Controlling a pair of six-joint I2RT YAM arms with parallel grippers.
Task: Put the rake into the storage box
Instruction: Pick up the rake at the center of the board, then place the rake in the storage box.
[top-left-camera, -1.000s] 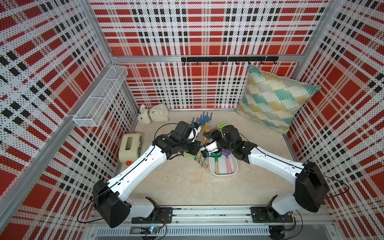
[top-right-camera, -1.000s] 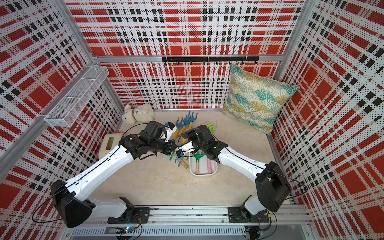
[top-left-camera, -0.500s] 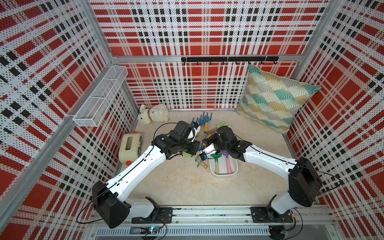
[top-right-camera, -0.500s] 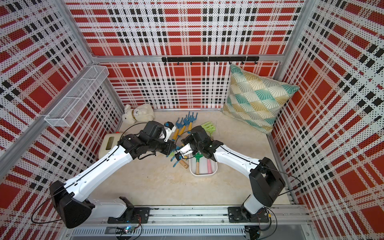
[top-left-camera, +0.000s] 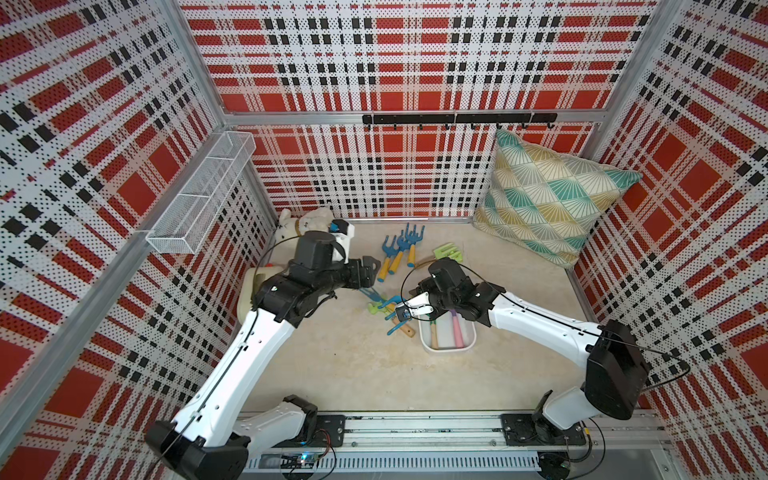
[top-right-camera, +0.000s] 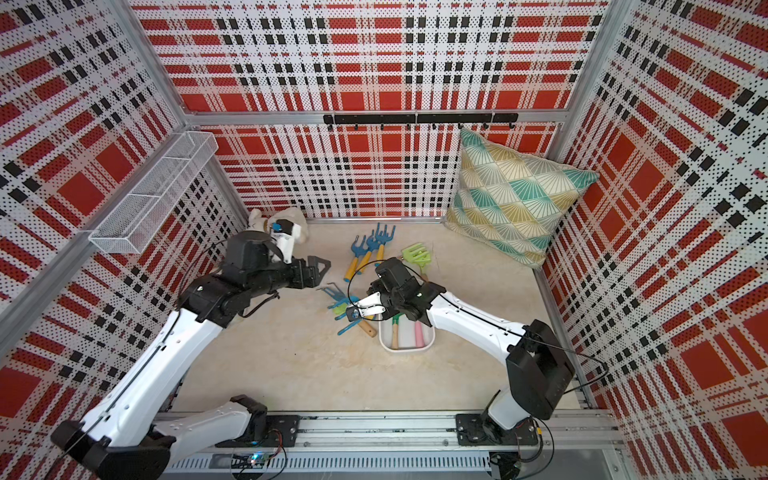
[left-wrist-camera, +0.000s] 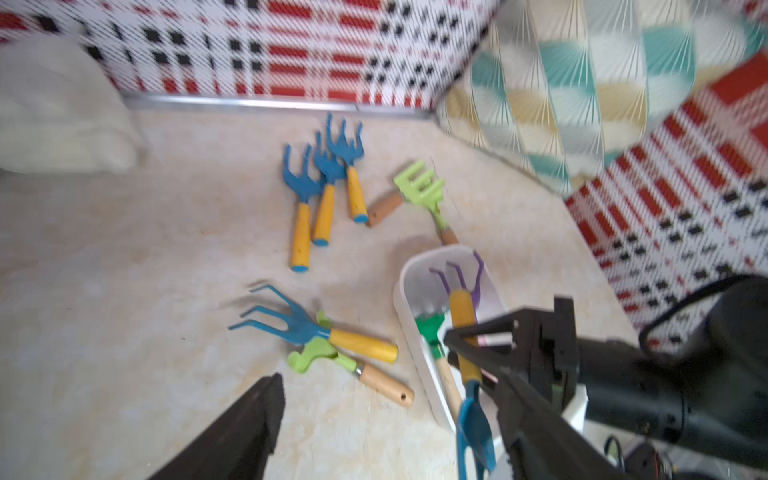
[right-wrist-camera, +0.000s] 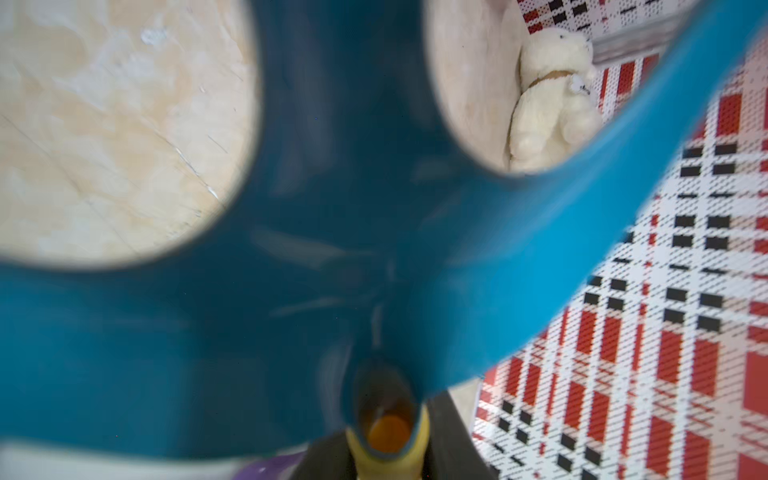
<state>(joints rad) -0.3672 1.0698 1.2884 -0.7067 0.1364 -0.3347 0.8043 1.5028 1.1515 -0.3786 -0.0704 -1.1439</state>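
Observation:
My right gripper (right-wrist-camera: 386, 436) is shut on the yellow handle of a blue rake (right-wrist-camera: 291, 249), whose head fills the right wrist view. In the left wrist view this rake (left-wrist-camera: 473, 415) hangs at the near rim of the storage box (left-wrist-camera: 405, 291), a shallow white tub (top-left-camera: 428, 347) with a purple rake and a green rake inside. In both top views the right gripper (top-left-camera: 405, 313) (top-right-camera: 353, 311) is at the tub's left end. My left gripper (left-wrist-camera: 390, 415) (top-left-camera: 370, 270) stands open and empty, off to the left above the floor.
A blue rake (left-wrist-camera: 311, 328) and a green rake (left-wrist-camera: 353, 365) lie crossed on the floor beside the tub. Three blue rakes (top-left-camera: 399, 249) and light green ones (top-left-camera: 446, 251) lie further back. A cushion (top-left-camera: 548, 199), plush bear (top-left-camera: 303, 220), cream toy (top-left-camera: 249, 291) and wire basket (top-left-camera: 203, 195) line the walls.
The right gripper, already beside the left gripper, shut on the blue rake. The left gripper has opened and let it go.

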